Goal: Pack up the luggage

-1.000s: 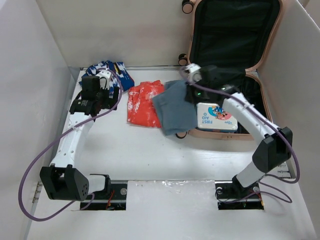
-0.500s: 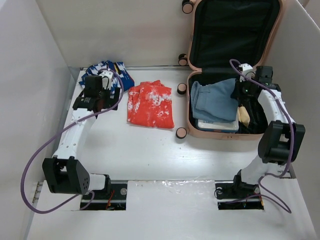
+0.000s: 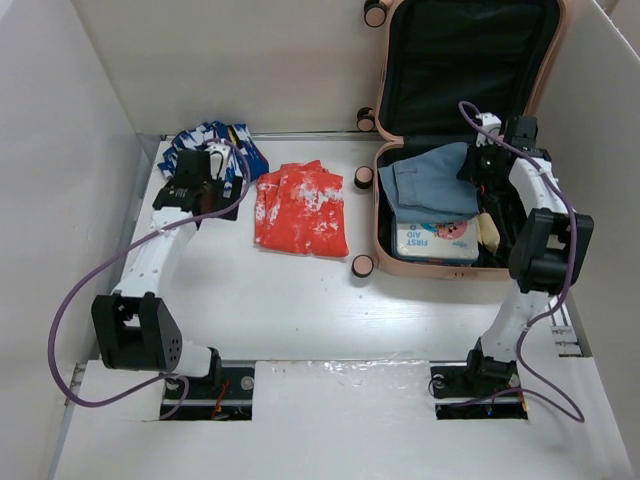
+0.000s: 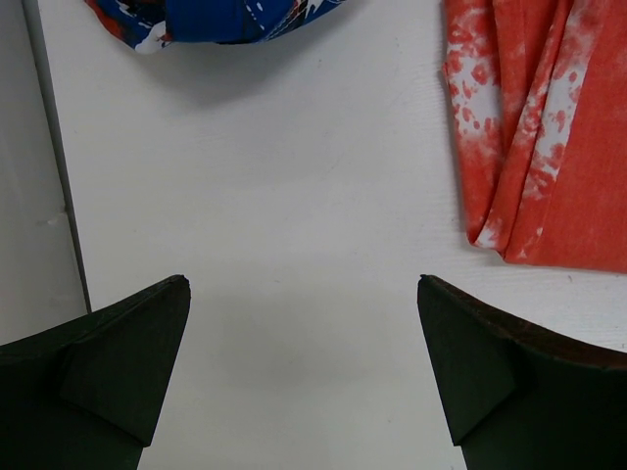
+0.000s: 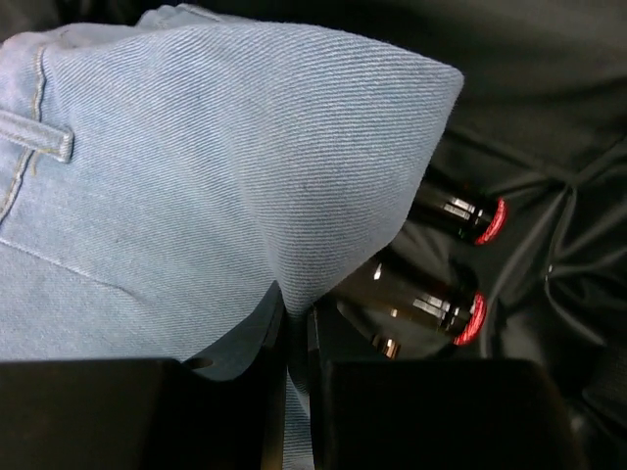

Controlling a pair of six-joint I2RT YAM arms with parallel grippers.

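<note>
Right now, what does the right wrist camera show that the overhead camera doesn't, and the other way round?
Only the right wrist view: two dark glossy bottles with red rings tucked beneath the denim, and the right gripper pinching a fold of it. Only the overhead view: the whole peach-pink hard-shell suitcase, the white first-aid box inside it, and the orange-and-white folded garment and blue patterned garment lying outside it. Both: the folded light-blue denim jeans and the suitcase's black fabric lining.

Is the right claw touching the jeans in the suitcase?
Touching. The right wrist view shows the right claw closed on a fold of the jeans, with denim pinched in the narrow gap.
</note>
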